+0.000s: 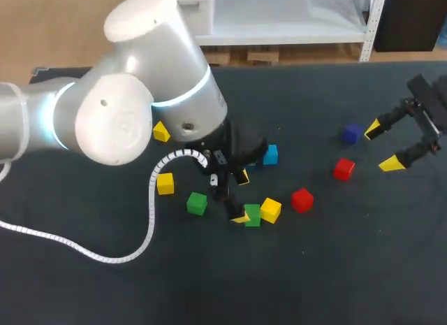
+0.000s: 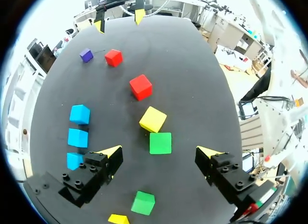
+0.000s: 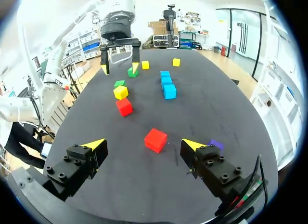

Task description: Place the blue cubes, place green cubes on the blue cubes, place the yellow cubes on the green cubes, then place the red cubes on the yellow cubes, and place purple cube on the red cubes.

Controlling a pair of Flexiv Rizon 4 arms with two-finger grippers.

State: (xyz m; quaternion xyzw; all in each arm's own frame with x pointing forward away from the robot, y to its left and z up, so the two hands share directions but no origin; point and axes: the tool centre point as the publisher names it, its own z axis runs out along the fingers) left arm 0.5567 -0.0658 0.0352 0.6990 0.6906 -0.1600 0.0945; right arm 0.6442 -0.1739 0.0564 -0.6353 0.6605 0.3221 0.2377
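My left gripper hangs open over the table's middle. A green cube lies between its spread fingers, touching neither, with a yellow cube just ahead and a red cube beyond that. Three blue cubes lie in a row beside one finger; only one blue cube shows from above. My right gripper is open at the right, a second red cube ahead between its fingers. The purple cube sits beside one finger.
Another green cube and two more yellow cubes lie left of the middle, partly under my left arm. A white cable trails from that arm across the dark table.
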